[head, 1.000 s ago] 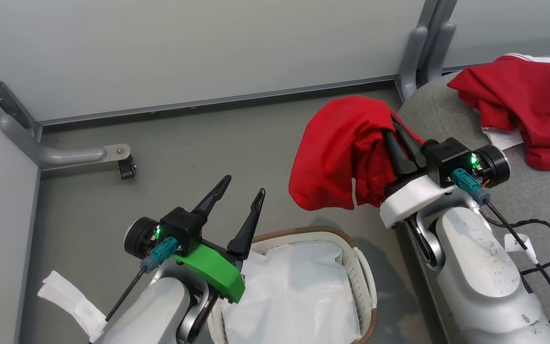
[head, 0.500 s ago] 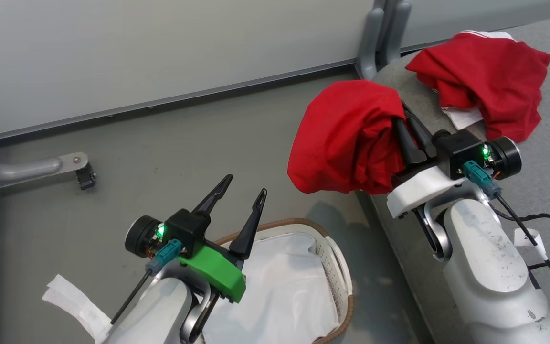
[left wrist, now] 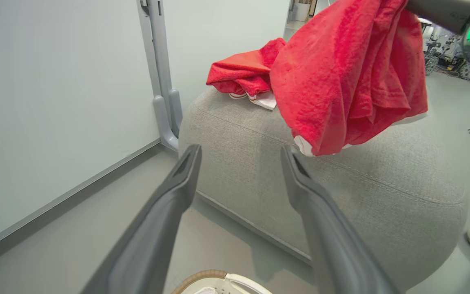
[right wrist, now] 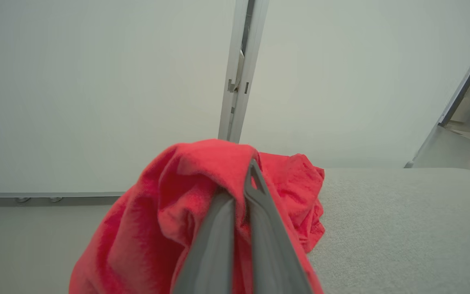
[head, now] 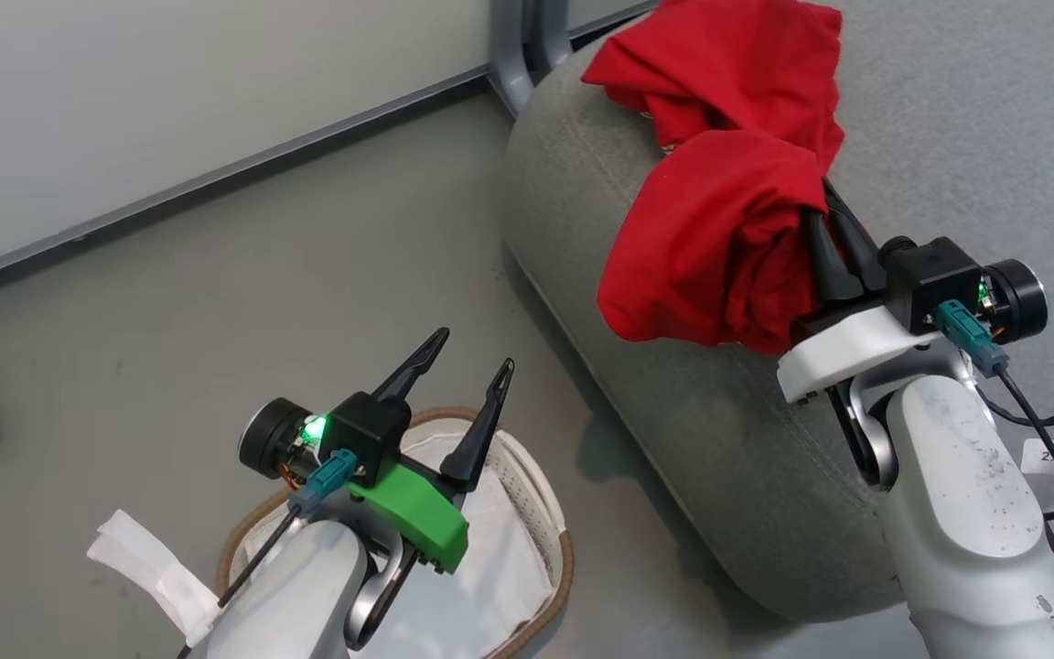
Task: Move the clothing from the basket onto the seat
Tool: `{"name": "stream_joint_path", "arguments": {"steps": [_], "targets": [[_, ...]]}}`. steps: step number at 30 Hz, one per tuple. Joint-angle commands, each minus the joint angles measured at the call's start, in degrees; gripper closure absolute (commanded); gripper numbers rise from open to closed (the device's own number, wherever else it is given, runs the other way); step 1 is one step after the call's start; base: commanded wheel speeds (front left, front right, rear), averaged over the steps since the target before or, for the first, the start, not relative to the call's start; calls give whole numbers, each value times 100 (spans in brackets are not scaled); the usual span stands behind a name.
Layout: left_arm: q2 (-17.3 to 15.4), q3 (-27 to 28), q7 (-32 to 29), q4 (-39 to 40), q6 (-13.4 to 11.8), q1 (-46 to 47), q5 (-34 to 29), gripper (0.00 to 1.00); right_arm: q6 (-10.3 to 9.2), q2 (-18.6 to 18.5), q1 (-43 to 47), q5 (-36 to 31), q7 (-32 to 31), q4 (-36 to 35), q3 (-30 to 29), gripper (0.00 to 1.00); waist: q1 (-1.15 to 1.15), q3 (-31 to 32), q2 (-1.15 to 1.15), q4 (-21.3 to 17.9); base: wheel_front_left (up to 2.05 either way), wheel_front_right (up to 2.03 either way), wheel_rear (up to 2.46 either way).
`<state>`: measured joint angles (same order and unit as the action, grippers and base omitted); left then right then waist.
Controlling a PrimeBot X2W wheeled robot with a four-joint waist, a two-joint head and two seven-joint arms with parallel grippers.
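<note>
Red garment [head: 710, 256] in right gripper [head: 824, 199]: now over grey sofa [head: 728, 439], previously over floor [head: 262, 302]. Second red garment [head: 728, 64]: now just beyond the fingertips [right wrist: 253, 173], earlier well apart.

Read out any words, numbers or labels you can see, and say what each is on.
"2": white tag on the black cable beside the right forearm; it looks like a 2, the rest is too small to read.
Nothing else is readable: no print shows on the clothing, basket or seat.
</note>
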<state>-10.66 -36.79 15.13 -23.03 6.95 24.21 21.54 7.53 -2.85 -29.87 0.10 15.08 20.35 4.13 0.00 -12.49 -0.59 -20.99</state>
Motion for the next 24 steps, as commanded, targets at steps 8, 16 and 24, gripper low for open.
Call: {"name": "stream_joint_path", "arguments": {"steps": [8, 16, 24], "targets": [[-26, -90, 1, 1, 42, 196, -58, 0, -8, -7, -59, -109, 14, -57, -112, 100, 0, -476, 59, -510, 0, 0, 0], [39, -163, 1, 82, 48, 386, -174, 0, -8, -11, -955, -1029, 14, -242, -661, 100, 0, -770, 59, 31, 0, 0, 0], [185, -268, 1, 141, 56, 665, -319, 0, -8, -802, -2435, -1644, 13, 60, -1367, 100, 0, -1142, 59, 889, 0, 0, 0]]}}
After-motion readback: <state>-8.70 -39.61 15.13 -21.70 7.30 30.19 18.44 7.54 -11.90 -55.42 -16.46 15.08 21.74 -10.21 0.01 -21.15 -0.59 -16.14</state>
